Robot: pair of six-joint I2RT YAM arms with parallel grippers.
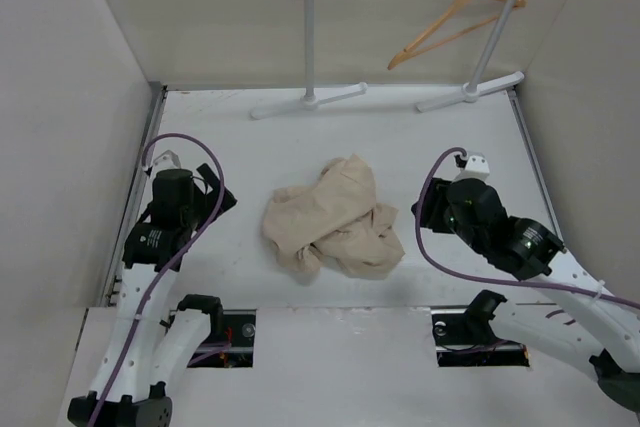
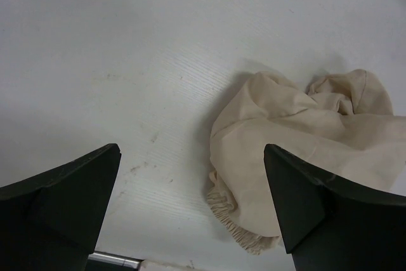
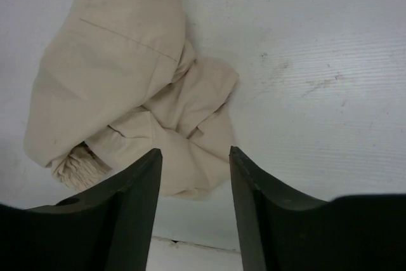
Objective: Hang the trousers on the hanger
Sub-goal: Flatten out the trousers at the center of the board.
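Note:
The beige trousers [image 1: 335, 219] lie crumpled in a heap on the middle of the white table. The wooden hanger [image 1: 455, 22] hangs by its hook from the white rack at the back right. My left gripper [image 1: 222, 199] is open and empty, just left of the heap. In the left wrist view its jaws [image 2: 191, 157] stand wide apart, with the trousers [image 2: 304, 138] and their gathered hem ahead to the right. My right gripper [image 1: 420, 213] is open and empty, just right of the heap. In the right wrist view it [image 3: 194, 153] hovers over the near edge of the trousers [image 3: 120, 74].
The white clothes rack [image 1: 310, 27] stands at the back, its two feet [image 1: 308, 102] on the table. Beige walls enclose the table on the left, right and back. Two cut-outs with cables sit at the near edge beside the arm bases.

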